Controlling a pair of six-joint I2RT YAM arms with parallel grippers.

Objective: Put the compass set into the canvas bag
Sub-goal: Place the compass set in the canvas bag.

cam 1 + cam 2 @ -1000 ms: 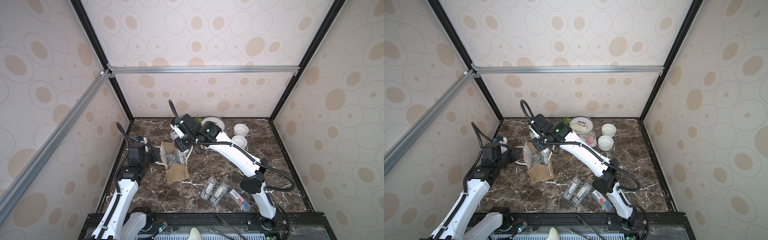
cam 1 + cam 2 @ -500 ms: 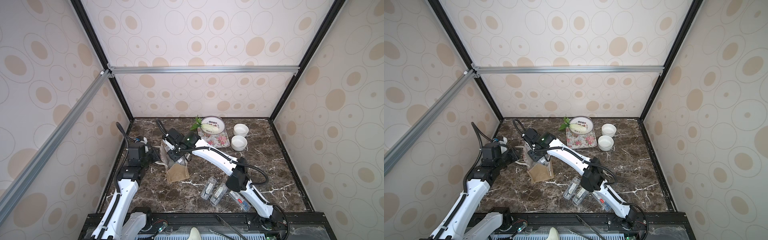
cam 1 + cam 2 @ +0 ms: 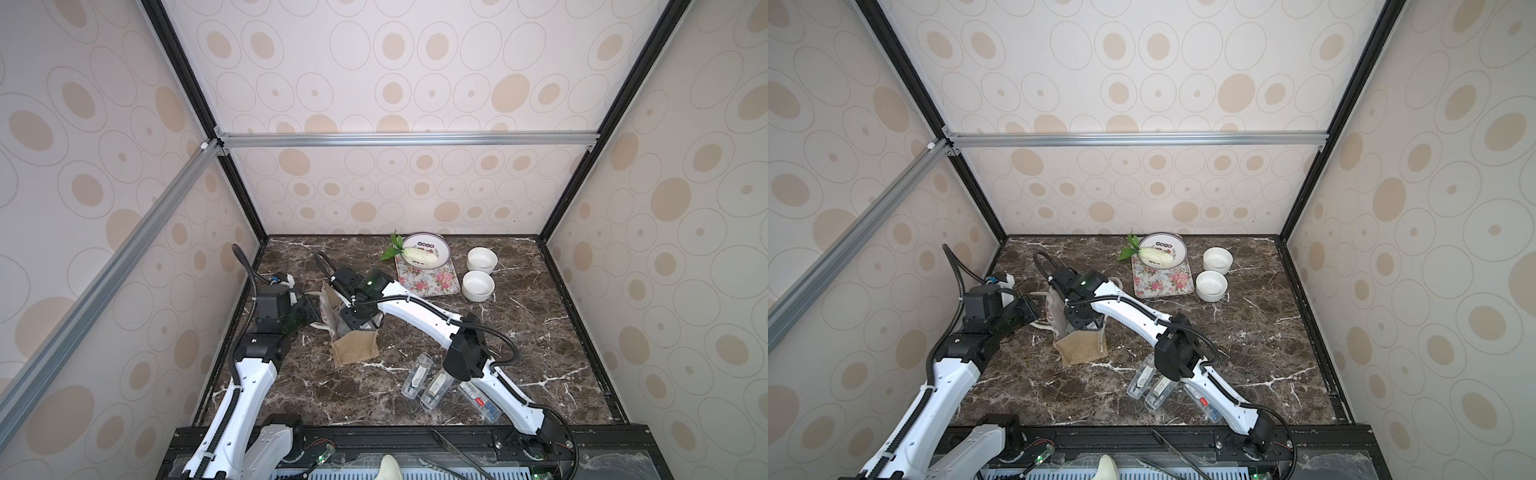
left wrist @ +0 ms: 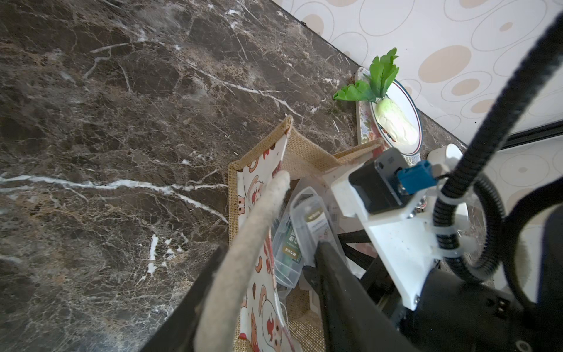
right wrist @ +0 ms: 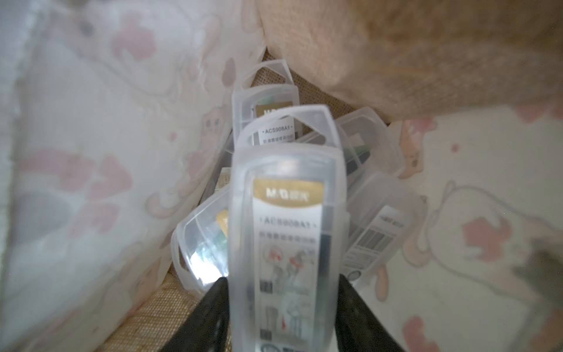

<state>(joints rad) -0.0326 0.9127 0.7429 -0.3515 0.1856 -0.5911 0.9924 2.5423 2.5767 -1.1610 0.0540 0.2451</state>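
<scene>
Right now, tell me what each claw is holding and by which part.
Left claw: the bag's rope handle. Right claw: inside the bag, astride a compass case's near end; whether it grips cannot be told.

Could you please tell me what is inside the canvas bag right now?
Inside the canvas bag stand several clear plastic compass-set cases, one between the right tool fingers. The exact count and the bag's floor are covered.
</scene>
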